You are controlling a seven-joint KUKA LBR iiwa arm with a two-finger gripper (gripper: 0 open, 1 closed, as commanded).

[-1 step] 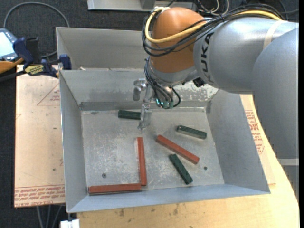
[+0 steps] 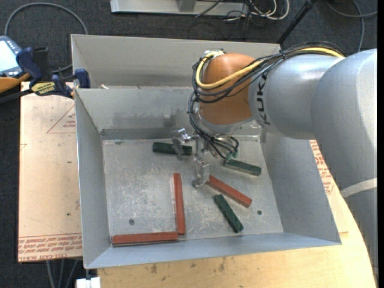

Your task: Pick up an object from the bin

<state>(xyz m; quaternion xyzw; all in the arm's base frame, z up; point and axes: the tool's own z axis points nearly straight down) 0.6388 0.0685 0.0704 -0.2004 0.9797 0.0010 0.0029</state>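
From my console I see the arm coming in from the right, its orange cover hanging over the back half of the grey bin. The gripper is down low near the middle of the bin floor. I cannot tell how far open it is, and I see nothing held in it. Its tip stands just beside the upper left end of a slanted red-brown bar, the thing nearest to it; whether the two touch I cannot make out. That bar is a long, thin, straight-edged stick of brick-red colour. It lies flat on the floor a little right of centre and runs from upper left down to lower right. Just behind it lies a dark green bar at much the same slant, and near its front side lies a shorter dark green bar angled more steeply. A third green bar lies to the left of the gripper, toward the back wall. Left of the gripper a second red-brown bar runs front to back. Its near end meets a third red-brown bar lying along the front wall, and the two form an L.
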